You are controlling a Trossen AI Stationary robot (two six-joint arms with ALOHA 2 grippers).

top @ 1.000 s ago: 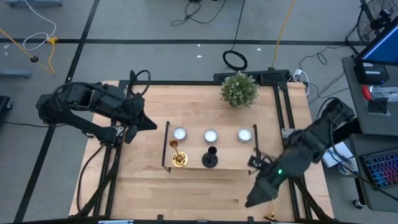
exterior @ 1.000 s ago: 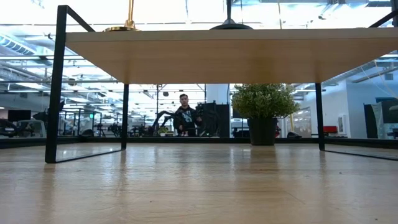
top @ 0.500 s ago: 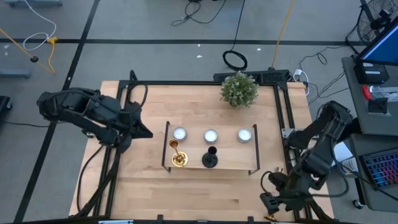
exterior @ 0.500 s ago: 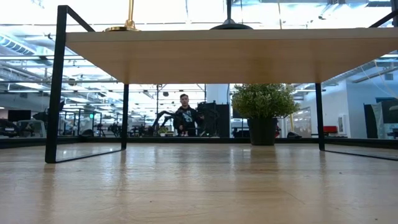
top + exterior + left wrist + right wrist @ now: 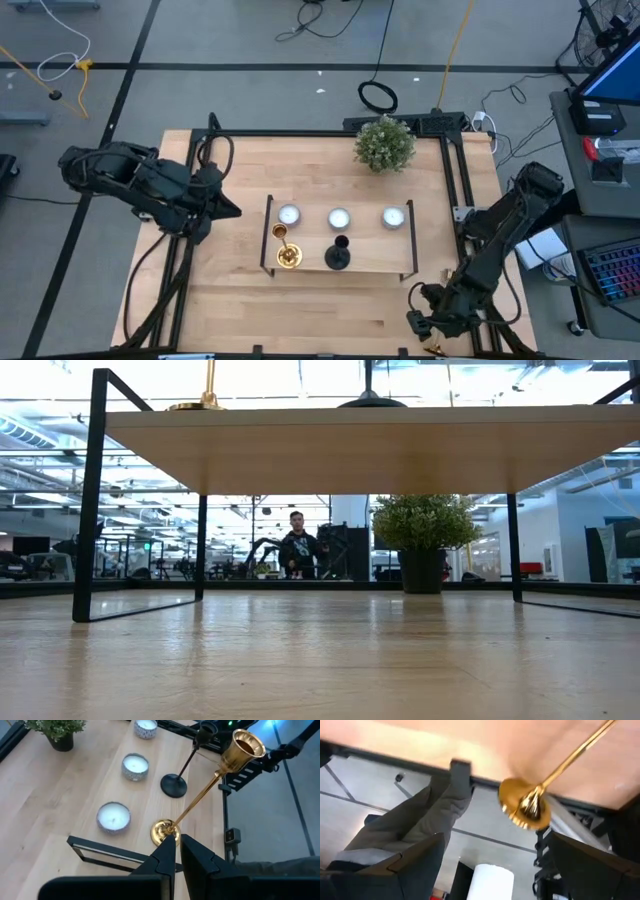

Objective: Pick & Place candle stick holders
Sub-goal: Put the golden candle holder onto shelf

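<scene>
Left gripper (image 5: 232,210) waits shut and empty, left of the wooden stand (image 5: 395,268), where one gold candlestick (image 5: 285,250) and the black candlestick (image 5: 338,254) stand. Right gripper (image 5: 425,322), wide open, reaches for the second gold candlestick (image 5: 527,805) at the table's near right edge; it likely needs closing on the stem. Only the right wrist view shows its base clearly.

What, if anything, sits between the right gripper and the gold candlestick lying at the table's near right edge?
Nothing visible. In the right wrist view the right gripper is open, and the gold candlestick lies just ahead between its fingers, by the table edge.
</scene>
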